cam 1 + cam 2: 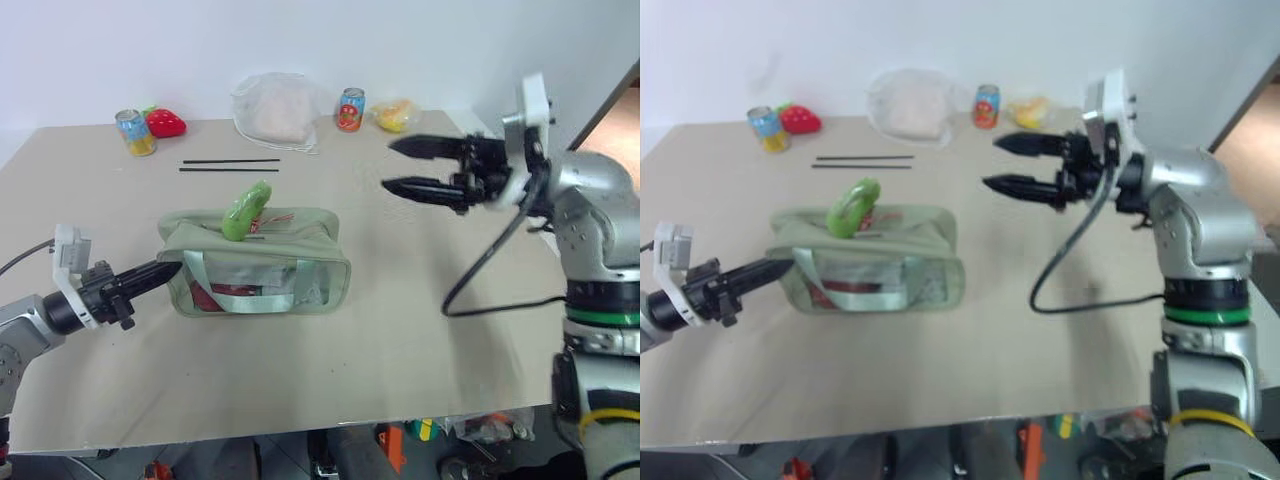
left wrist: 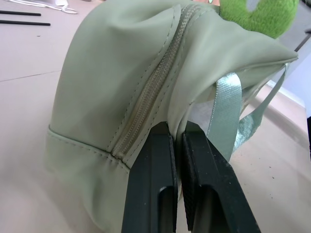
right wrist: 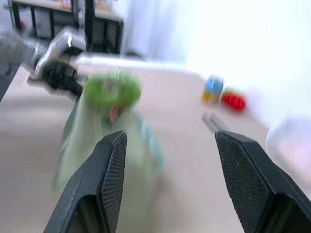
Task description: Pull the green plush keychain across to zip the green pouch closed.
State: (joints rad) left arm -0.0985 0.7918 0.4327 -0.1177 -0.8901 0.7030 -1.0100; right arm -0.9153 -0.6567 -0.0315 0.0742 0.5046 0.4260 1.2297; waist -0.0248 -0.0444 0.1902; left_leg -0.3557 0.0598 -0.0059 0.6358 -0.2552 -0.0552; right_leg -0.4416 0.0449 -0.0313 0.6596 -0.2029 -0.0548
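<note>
Here the pale sage-green fabric zip pouch (image 1: 255,262) lies on the beige counter (image 1: 400,330) with its long axis, and so its zip line, running across the robot's front from its left side to its right. The fuzzy lime-green ring-shaped plush keychain (image 1: 246,209) stands up on the pouch's top, nearer the left end than the right. The left hand (image 1: 160,272) is at that left end, its two black fingers (image 2: 151,184) pressed together on the pouch's end fabric just beside the base of the zip, which looks like an anchoring grip. The right hand (image 1: 400,167) hangs above the counter, well apart from the pouch and off to its right, fingers partly open with nothing between them, pointing back toward the pouch. In the right wrist view the keychain sits ahead, beyond the left finger's tip. The left hand is far nearer the keychain, but it is taken up holding the end. Judging by this layout, the pull would fall to the right hand: reach left, grasp the ring, draw it along the zip toward the right end.
</note>
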